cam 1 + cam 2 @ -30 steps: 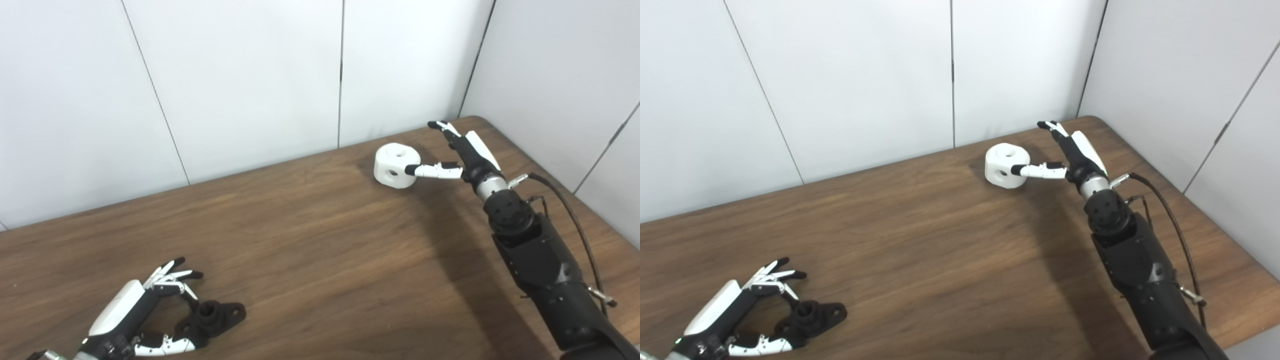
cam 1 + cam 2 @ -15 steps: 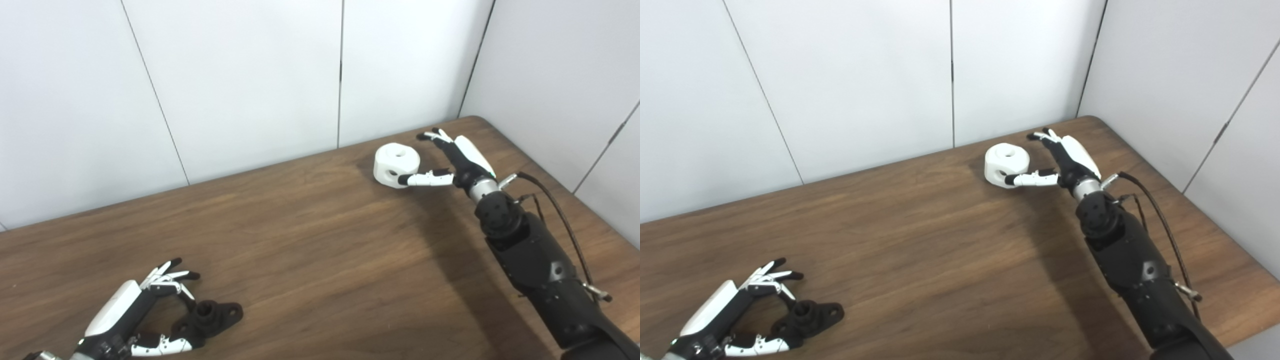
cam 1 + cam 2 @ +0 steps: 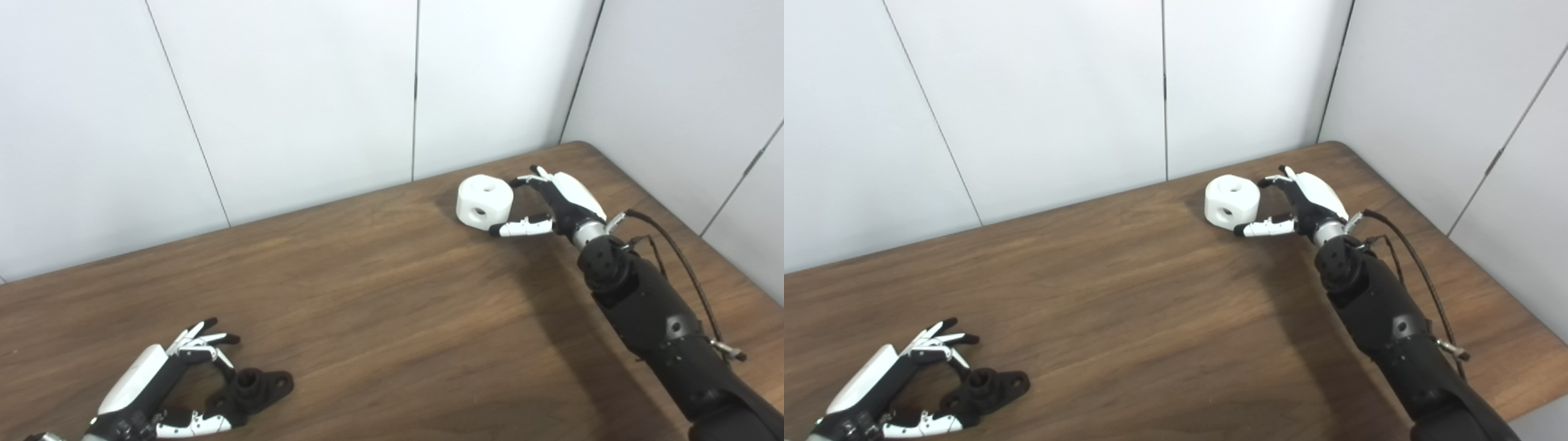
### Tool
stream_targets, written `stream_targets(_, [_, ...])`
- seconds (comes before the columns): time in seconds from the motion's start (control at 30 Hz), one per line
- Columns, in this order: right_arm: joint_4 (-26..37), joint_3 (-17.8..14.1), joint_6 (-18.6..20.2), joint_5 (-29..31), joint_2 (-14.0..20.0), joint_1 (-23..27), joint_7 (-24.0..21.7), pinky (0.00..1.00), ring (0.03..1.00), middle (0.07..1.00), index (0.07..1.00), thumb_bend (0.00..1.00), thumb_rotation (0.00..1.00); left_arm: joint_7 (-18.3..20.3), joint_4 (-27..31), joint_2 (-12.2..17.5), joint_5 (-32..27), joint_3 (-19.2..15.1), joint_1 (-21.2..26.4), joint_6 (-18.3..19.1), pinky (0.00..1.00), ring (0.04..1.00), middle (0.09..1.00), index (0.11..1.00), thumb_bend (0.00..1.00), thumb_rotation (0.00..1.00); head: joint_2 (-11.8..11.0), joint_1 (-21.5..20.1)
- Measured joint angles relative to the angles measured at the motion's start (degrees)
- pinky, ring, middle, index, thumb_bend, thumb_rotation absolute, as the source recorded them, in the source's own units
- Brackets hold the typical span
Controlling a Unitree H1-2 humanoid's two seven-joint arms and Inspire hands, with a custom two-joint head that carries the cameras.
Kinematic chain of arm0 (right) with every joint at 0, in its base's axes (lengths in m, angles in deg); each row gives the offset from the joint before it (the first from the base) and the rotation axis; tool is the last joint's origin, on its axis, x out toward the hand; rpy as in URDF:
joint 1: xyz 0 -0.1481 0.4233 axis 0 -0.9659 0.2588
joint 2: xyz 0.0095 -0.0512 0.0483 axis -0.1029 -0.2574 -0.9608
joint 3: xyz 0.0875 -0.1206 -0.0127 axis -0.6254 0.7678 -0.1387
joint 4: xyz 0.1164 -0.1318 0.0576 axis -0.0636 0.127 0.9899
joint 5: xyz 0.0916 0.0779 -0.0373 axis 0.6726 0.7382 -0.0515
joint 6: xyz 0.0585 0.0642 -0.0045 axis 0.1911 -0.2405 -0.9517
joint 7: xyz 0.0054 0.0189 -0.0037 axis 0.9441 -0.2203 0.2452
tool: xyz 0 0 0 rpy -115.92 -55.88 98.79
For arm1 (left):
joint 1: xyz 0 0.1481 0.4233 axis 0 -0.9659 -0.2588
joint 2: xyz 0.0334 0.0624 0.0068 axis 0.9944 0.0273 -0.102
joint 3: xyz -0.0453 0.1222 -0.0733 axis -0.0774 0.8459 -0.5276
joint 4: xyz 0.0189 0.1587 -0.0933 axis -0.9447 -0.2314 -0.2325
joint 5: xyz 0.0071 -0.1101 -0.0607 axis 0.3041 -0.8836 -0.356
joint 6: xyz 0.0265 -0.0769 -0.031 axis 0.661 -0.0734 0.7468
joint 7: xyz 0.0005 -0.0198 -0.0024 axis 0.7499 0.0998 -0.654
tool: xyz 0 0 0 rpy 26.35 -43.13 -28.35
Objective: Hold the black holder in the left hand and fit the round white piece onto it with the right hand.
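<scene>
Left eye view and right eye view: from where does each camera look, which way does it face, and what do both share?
Left eye view: on the head, looking down over the table; both arms enter from the bottom.
Right eye view: beside it, slightly to the right, same direction, same arms.
Shared: the left hand closed on the black holder, the right hand open around the round white piece, the white wall panels.

One round white piece (image 3: 484, 202) and one black holder (image 3: 251, 391) lie on a single wooden table (image 3: 392, 306), the only two loose parts in view. Two robot hands reach over it, the left hand (image 3: 160, 392) and the right hand (image 3: 554, 202), one from each side. Behind stand white wall panels (image 3: 294, 98).
</scene>
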Motion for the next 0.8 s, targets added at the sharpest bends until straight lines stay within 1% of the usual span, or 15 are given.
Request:
stream_targets(0.47, [-1.6,0.0,0.0,-0.7,0.0,0.9,1.7,1.00,1.000,1.000,0.816,1.00,0.55,0.8,1.8,0.0,-0.5,-0.4,-0.5,1.8,1.00,0.997,0.832,0.482,0.52,0.04,0.1,0.3])
stream_targets(0.63, [-1.7,0.3,0.1,-0.9,-0.2,1.3,1.8,1.00,1.000,1.000,0.808,1.00,0.54,0.9,2.1,0.0,-0.6,-0.4,-0.6,2.1,1.00,1.000,0.833,0.482,0.52,0.04,0.2,0.4])
stream_targets(0.8, [-2.0,0.9,0.1,-1.0,-0.2,2.0,2.6,1.00,1.000,1.000,0.805,1.00,0.53,1.2,3.5,0.0,-0.7,-0.5,-1.0,3.1,1.00,1.000,0.830,0.482,0.52,0.04,0.4,0.6])
